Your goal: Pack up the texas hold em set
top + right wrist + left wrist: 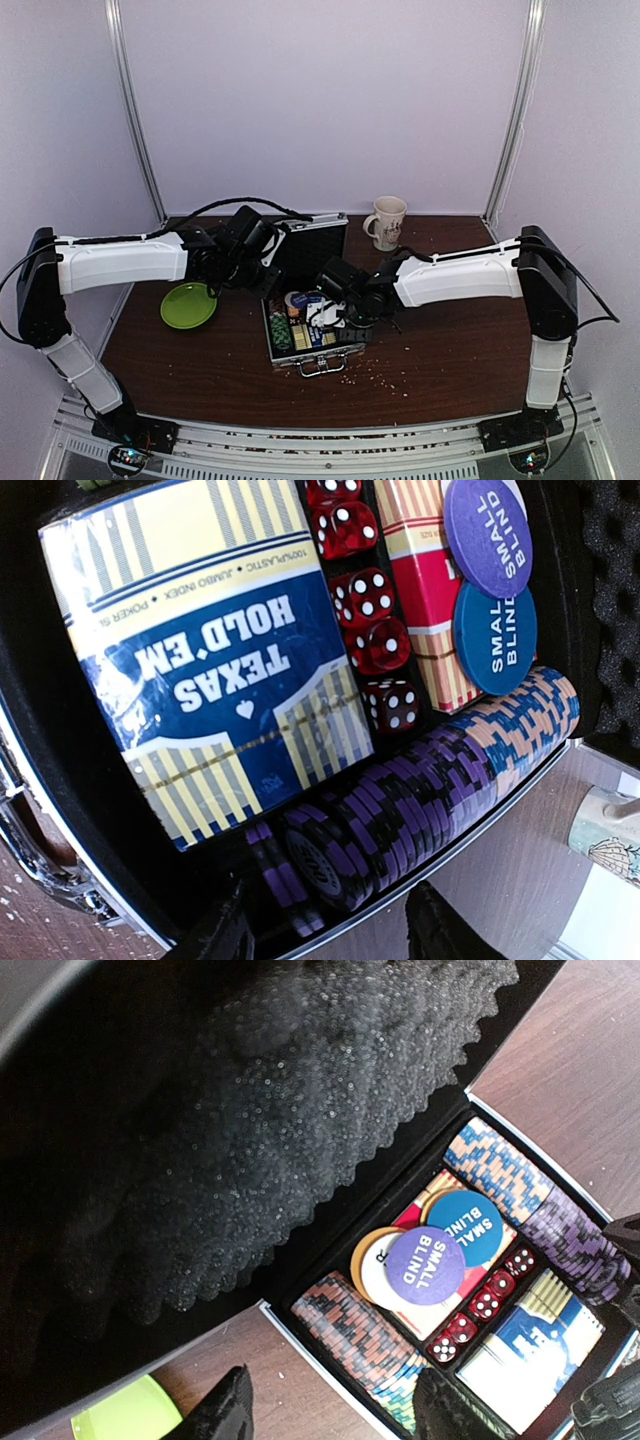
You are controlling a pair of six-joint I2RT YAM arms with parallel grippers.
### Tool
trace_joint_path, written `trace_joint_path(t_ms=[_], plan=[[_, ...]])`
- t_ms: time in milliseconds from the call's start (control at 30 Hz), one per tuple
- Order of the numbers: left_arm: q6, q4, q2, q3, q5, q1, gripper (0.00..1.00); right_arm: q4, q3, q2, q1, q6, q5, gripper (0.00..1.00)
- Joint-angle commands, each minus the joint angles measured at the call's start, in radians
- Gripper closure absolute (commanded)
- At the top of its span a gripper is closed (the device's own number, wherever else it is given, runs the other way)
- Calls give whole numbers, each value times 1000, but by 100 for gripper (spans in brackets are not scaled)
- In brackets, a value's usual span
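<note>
right claw [335,920] open above purple chips [400,800] slotted in the case [315,358]; left claw [338,1390] open beside the raised lid [315,240], leaving access.

A dark brown wooden table [450,350] carries everything. Near its middle sits the open silver briefcase [318,357], lid raised toward 12 o'clock. A green plate [187,305] lies at 9 o'clock, well apart from a beige mug [386,222] standing upright at 1 o'clock. Pale specks [385,375] are scattered at 5 o'clock, just beside the case's front.
</note>
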Motion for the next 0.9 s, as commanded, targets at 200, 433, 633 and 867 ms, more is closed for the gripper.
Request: trace_joint_path(t_ms=[200,433,633,867], plan=[[-12,-13,-18,-29,0,14,43,20,-42,-86,-14,38,21,46],[-15,-20,-25,-42,8,13,43,14,-3,-49,-53,60,-2,46],[-29,-33,-51,-64,9,13,43,22,-11,-50,-56,72,-20,46],[-35,-37,-79,-99,32,12,43,18,-23,-75,-69,87,-33,46]])
